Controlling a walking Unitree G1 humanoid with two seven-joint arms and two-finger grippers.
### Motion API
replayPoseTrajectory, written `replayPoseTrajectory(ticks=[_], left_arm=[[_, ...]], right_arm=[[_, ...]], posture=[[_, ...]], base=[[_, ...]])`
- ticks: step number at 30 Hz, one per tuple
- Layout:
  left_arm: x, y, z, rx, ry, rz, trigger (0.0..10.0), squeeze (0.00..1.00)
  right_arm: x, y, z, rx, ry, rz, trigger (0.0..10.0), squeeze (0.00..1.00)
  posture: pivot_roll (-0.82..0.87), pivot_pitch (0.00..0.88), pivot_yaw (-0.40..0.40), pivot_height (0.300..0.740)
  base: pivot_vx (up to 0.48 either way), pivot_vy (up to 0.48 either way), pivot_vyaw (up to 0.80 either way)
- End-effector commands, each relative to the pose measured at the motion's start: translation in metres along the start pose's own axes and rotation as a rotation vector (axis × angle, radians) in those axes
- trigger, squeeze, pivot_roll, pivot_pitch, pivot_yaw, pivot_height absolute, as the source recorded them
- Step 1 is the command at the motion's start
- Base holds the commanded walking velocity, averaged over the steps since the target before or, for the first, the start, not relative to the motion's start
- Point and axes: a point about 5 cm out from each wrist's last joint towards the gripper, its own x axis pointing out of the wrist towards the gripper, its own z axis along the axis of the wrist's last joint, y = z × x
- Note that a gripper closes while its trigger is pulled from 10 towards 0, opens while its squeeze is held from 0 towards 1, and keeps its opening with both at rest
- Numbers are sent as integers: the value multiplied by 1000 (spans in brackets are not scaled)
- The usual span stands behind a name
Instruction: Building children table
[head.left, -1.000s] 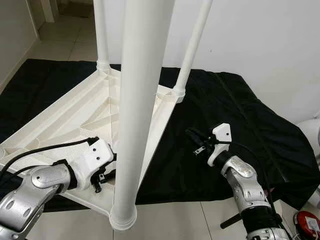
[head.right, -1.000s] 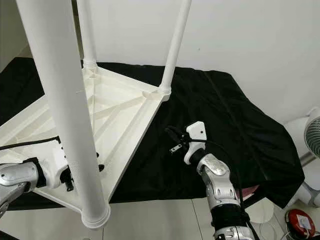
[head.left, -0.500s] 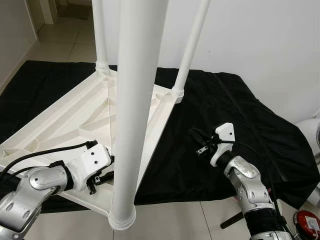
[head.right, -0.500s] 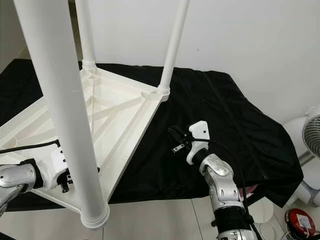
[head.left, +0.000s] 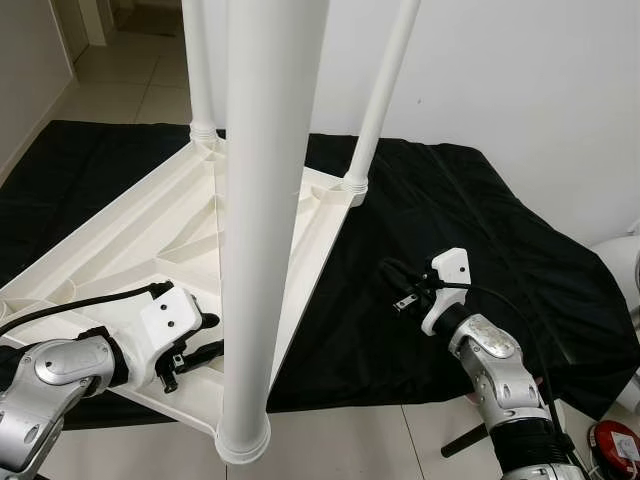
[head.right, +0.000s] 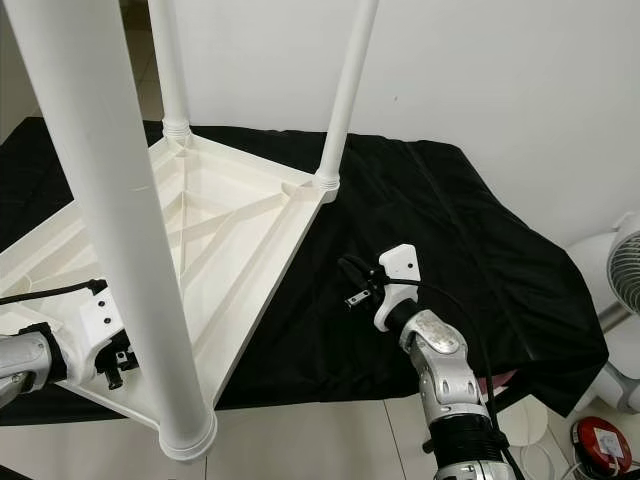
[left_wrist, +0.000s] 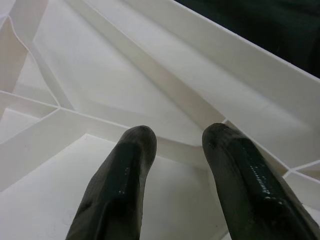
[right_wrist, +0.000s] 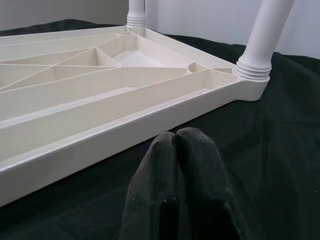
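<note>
Since a second ago my left gripper (head.left: 195, 355) has drawn back from the near table leg (head.left: 258, 230), toward 8 o'clock in my head view, and now sits just beside the leg without touching it. Its two black fingers (left_wrist: 122, 190) stand apart with nothing between them, hanging over the ribbed white underside of the upturned table top (head.left: 130, 250). My right gripper (head.left: 398, 285) has barely shifted; its fingers (right_wrist: 175, 175) are pressed together, holding nothing, and hover low over the black cloth (head.left: 450, 230) near the table top's right-hand edge, pointing toward 10 o'clock.

Outward from there: the table top lies face down on the cloth, one corner toward me at 6 o'clock, where the near leg stands upright in its socket. Two more white legs stand upright at the far corners, one (head.left: 380, 95) at about 1 o'clock and one (head.left: 198, 70) at 11 o'clock. Beyond the cloth at 12 to 3 o'clock is a white wall (head.left: 520, 80). Pale floor tiles (head.left: 350, 445) run along the cloth's near edge. At 4 o'clock a white fan (head.right: 622, 265) stands by the cloth's edge, with a small red object (head.left: 615, 445) on the floor nearby.
</note>
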Motion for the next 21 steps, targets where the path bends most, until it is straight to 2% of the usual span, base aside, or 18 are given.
replayPoseTrajectory(ticks=[1,11,16,19,21], left_arm=[[1,-6,-5,25,39,-32,10000,0],[6,-10,-5,74,65,-42,10000,0],[19,-13,1,85,40,-8,10000,0],[22,-13,1,86,37,7,10000,0],[31,-12,4,87,14,56,10000,0]], right_arm=[[0,-4,1,-4,4,-4,10000,0],[-1,-9,5,-17,-3,-20,10000,0],[1,-9,7,-16,-12,-28,10000,0],[1,-9,7,-16,-13,-28,10000,0],[3,-10,9,-14,-18,-30,10000,0]], posture=[[58,0,-105,740],[53,0,-102,740],[49,0,-101,740],[49,0,-102,740],[49,0,-104,740]], base=[[0,0,0],[0,0,0],[0,0,0],[0,0,0],[0,0,0]])
